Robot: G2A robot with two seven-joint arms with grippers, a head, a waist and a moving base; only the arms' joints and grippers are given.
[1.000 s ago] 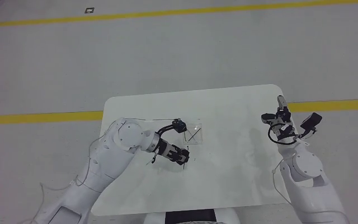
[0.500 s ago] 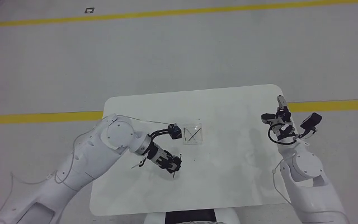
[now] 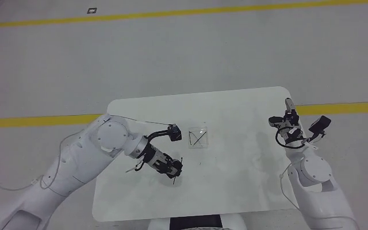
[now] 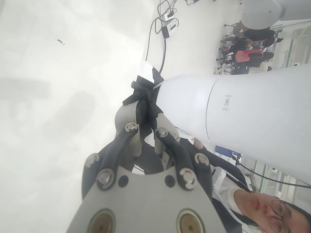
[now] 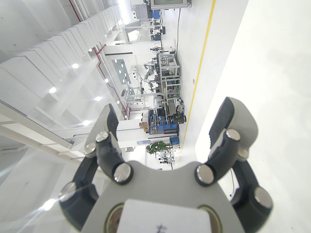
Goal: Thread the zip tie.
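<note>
Progress: early, as I judge it. One zip tie is in hand and nothing is threaded yet.
Left gripper (image 3: 173, 168): closed on a thin black zip tie (image 3: 175, 177), whose free end points toward the near edge of the table (image 3: 241, 178).
Right gripper (image 3: 289, 107): fingers spread and holding nothing, at the table's right edge, well apart from the tie.
Clear tray (image 3: 190, 138): spare ties (image 3: 199, 137) lie crossed inside, near the left gripper.
Remaining: I expect the tail has to be fed through the head.
</note>
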